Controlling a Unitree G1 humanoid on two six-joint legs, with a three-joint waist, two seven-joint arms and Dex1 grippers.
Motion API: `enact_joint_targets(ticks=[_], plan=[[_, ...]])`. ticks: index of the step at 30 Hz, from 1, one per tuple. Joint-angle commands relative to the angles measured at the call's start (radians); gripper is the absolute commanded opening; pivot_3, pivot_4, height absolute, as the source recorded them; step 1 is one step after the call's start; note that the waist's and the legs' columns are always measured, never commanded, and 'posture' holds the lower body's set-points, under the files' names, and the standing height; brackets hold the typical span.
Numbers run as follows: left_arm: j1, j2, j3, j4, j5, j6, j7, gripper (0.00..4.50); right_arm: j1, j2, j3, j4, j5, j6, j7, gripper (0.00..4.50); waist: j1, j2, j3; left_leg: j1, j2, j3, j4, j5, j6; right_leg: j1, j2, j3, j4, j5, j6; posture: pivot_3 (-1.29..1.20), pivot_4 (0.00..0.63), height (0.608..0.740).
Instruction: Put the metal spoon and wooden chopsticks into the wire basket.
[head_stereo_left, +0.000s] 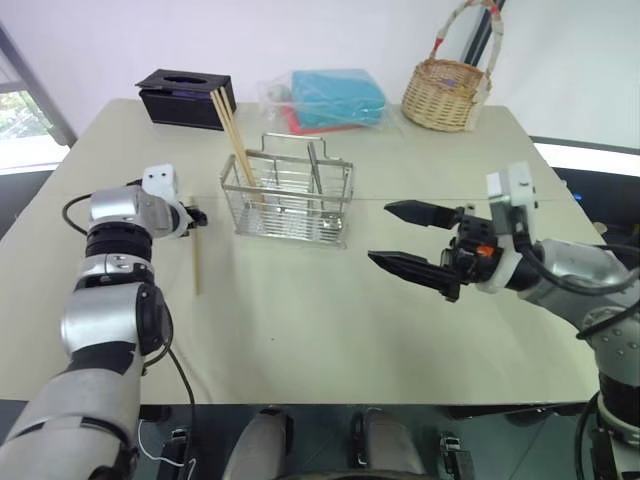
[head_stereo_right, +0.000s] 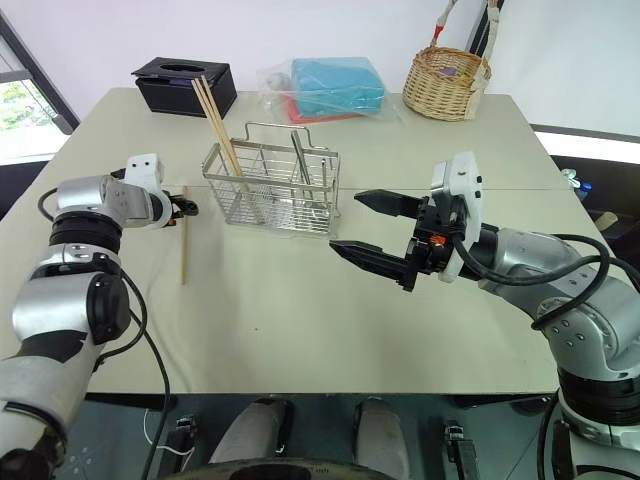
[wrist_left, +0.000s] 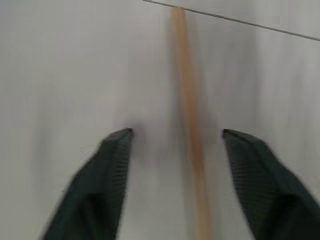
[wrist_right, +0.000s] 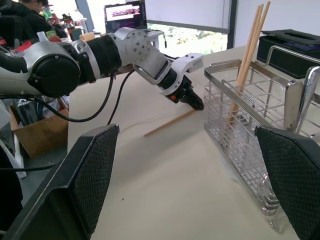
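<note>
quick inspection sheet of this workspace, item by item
surface: pale beige table, a thin seam line across it
job's things: silver wire basket holds three pale wooden chopsticks leaning out and a shiny metal spoon; one more wooden chopstick lies flat on the table beside it
clutter: black tissue box, blue cloth in a clear bag, round wicker basket along the far edge
grippers: left gripper low over the loose chopstick, fingers either side, not touching; right gripper open, empty
cables: black cable on each arm
surroundings: white wall, window at left
</note>
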Motion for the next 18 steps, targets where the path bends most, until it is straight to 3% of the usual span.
enact_joint_targets(ticks=[1,3,4,13,18], plan=[[-0.037,-0.003,0.011,0.012,0.001,-0.005,-0.002,1.16,-0.019,-0.004,-0.026,-0.018,0.005,-0.023,0.005,4.50,0.001,0.000,0.000,0.000,0.000,0.000,0.000,0.000,0.000,0.000,0.000,0.000,0.000,0.000,0.000,0.00,0.150,0.661],[-0.041,-0.003,0.015,0.019,0.000,-0.012,0.002,0.21,-0.020,-0.005,-0.026,-0.016,0.001,-0.024,0.006,4.50,0.000,-0.001,0.000,0.000,-0.001,0.000,0.000,0.000,0.000,0.000,-0.001,0.000,0.000,0.000,0.000,0.00,0.150,0.661],[-0.041,-0.002,0.018,0.021,0.000,-0.016,0.006,0.10,-0.020,-0.004,-0.025,-0.016,0.001,-0.024,0.005,4.50,-0.001,-0.001,0.000,0.000,-0.002,0.000,0.000,0.000,0.000,0.000,-0.002,0.000,0.000,0.000,0.000,0.00,0.150,0.661],[-0.047,0.018,0.027,0.000,0.003,-0.027,0.021,0.10,-0.018,0.006,-0.016,-0.015,-0.009,-0.030,0.004,4.50,-0.003,-0.001,0.000,0.000,-0.001,0.001,0.000,0.000,0.000,0.000,-0.002,0.000,0.000,0.000,0.000,0.00,0.150,0.661],[-0.069,0.061,0.088,-0.061,-0.010,-0.186,0.073,0.10,-0.022,0.004,-0.014,-0.013,-0.012,-0.033,0.011,4.50,-0.004,-0.002,0.000,-0.001,-0.001,0.001,0.000,0.000,0.000,-0.001,-0.002,0.000,0.000,0.000,0.000,0.00,0.150,0.661]])
